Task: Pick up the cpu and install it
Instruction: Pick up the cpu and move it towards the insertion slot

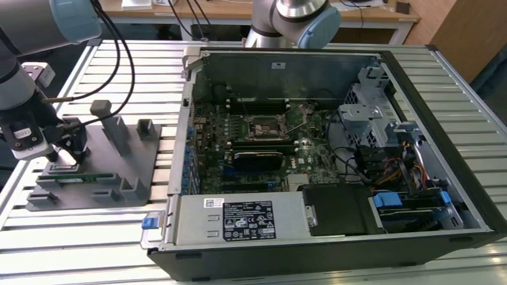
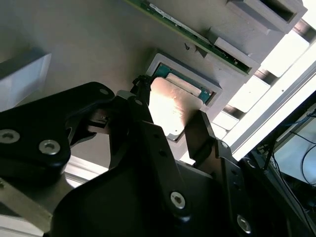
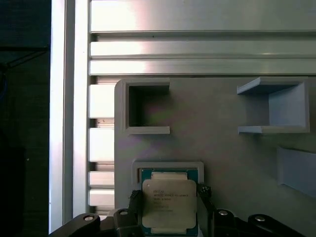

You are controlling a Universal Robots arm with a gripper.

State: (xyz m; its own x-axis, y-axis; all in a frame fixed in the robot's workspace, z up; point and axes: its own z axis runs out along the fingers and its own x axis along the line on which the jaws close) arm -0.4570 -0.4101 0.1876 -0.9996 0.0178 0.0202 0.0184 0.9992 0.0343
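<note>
My pincer (image 3: pixel 169 197) grips the cpu (image 3: pixel 169 211) by two opposite edges. The cpu lies flat, metal top up, seated in its nest (image 3: pixel 168 165), sides square with the frame. It looks near square, so I can tell no long axis. The nest sits in a grey tray (image 1: pixel 141 155) on the slatted table (image 1: pixel 95 237). An open case (image 1: pixel 277 71) stands at the exterior view's right, with a wooden desk (image 1: pixel 237 12) beyond.
</note>
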